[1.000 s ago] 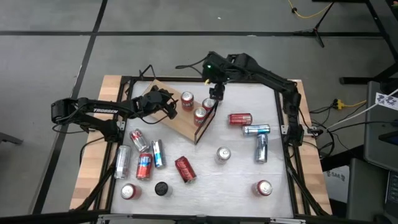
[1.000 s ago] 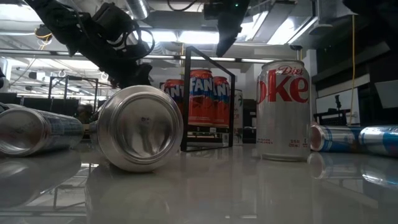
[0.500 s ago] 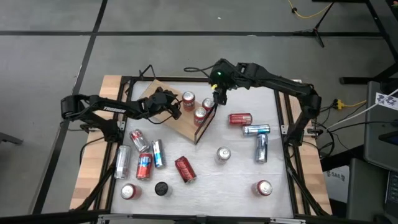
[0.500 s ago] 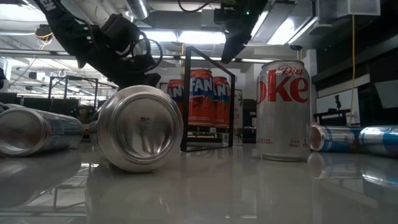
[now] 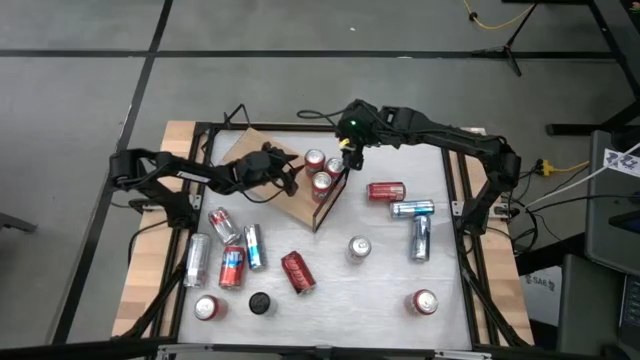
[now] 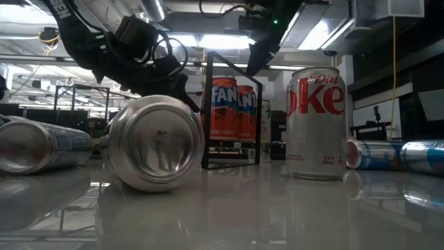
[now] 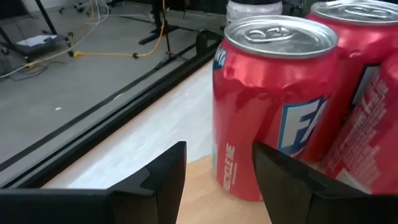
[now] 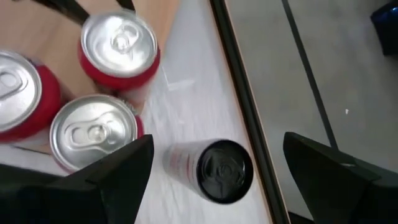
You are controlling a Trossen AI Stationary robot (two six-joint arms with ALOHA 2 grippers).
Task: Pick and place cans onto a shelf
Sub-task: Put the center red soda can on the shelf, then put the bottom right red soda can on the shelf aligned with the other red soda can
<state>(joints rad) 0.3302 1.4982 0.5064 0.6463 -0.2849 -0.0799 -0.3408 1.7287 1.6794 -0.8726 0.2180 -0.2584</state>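
On the white table (image 5: 340,270), three red cans (image 5: 320,172) are standing upright on the wooden shelf (image 5: 262,175), tops up. The left gripper (image 7: 214,177) is hovering open just beside one; the right gripper (image 5: 347,150) is hanging open above them.

grey floor (image 5: 80,120) with dark seams, bright ceiling lights (image 6: 229,42) overhead.
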